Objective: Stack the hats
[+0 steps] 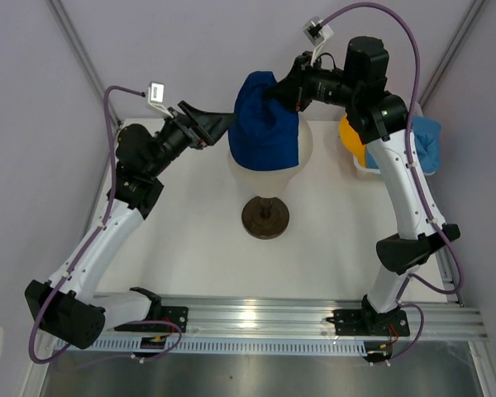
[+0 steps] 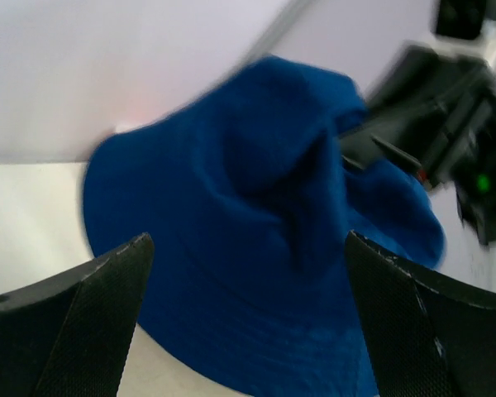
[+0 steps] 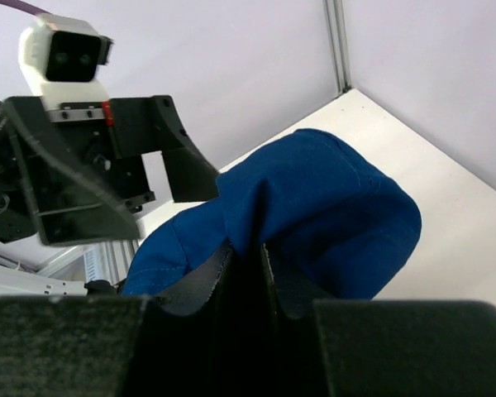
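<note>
— Silver rails and both arm bases are lining the near edge; what is sitting mid-tabletop (image 1: 190, 248)?

— Dark blue hat (image 1: 264, 124) is draping the cream mannequin head (image 1: 304, 145).

— And the fingers?

— Left gripper (image 1: 219, 126) is standing wide apart beside the hat's brim; right gripper (image 1: 285, 89) is pinching a crown fold, slightly parted. Yellow-orange hat (image 1: 350, 136) and light blue hat (image 1: 426, 141) are lying in the basket (image 1: 365, 169).

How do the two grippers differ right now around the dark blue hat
The left gripper has its jaws spread wide, facing the dark blue hat without touching it. The right gripper has jaws nearly together with the hat's fabric between them. Both are black and close to the hat on the mannequin head.
</note>
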Motion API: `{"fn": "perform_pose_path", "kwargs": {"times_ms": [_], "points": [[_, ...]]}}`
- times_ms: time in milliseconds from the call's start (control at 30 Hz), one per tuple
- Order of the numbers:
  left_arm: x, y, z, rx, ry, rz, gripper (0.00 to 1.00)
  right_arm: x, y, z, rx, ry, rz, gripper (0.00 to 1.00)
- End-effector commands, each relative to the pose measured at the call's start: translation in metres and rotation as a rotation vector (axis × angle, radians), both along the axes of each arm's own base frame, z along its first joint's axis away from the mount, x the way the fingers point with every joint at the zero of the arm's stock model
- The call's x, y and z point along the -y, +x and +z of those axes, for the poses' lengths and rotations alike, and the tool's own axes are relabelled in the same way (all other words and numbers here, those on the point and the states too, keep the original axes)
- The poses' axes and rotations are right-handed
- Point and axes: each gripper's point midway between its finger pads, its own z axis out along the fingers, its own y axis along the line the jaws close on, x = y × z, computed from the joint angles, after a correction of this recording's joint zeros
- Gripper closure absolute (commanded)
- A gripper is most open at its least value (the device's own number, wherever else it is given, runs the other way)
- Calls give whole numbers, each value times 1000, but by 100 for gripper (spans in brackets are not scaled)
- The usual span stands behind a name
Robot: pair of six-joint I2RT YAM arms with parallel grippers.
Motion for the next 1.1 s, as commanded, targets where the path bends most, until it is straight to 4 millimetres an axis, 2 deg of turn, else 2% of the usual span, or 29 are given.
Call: {"fn": "perform_pose_path", "kwargs": {"times_ms": [0,67,100,133,233,267,300,333,367,400,433,467,533,667,733,833,867,933,967,1033,1067], "points": [[12,-61,61,419,122,-185,0,10,-13,28,104,25,-36,80],[19,-65,54,451,195,-240,1,12,-13,31,107,29,-50,81],[18,-71,69,531,239,-242,1,13,-12,32,108,32,-55,82],[24,-66,56,482,275,-270,1,13,-14,35,110,41,-52,82],[29,-69,72,548,335,-278,0,12,-21,43,119,62,-34,80],[36,-66,59,535,371,-314,1,12,-20,45,125,69,-32,80],[40,-66,56,532,385,-324,1,11,-22,46,126,74,-28,80],[46,-70,66,561,386,-329,1,10,-21,47,123,79,-25,80],[53,-62,50,514,429,-323,0,9,-22,47,123,81,-17,80],[52,-53,48,503,451,-294,1,8,-22,47,120,83,-14,80],[55,-53,56,512,457,-271,1,6,-20,45,113,83,-9,80],[52,-39,53,493,488,-204,1,5,-21,45,110,86,-3,80],[55,-27,49,457,518,-173,3,4,-24,45,110,87,11,80],[54,-9,46,424,546,-115,16,4,-29,48,119,89,20,80],[56,-2,41,411,557,-105,19,5,-30,48,120,85,18,78],[60,0,41,416,556,-113,33,6,-36,49,125,83,28,75],[61,-1,41,420,554,-115,46,7,-37,50,127,82,25,69],[63,-3,45,432,544,-118,61,9,-37,48,127,72,14,53],[61,-6,50,442,535,-114,77,11,-36,48,127,70,-9,34],[58,-9,57,446,518,-96,98,19,-38,53,142,68,-46,18],[55,-13,67,459,493,-81,99,23,-34,52,141,63,-87,6]]}}
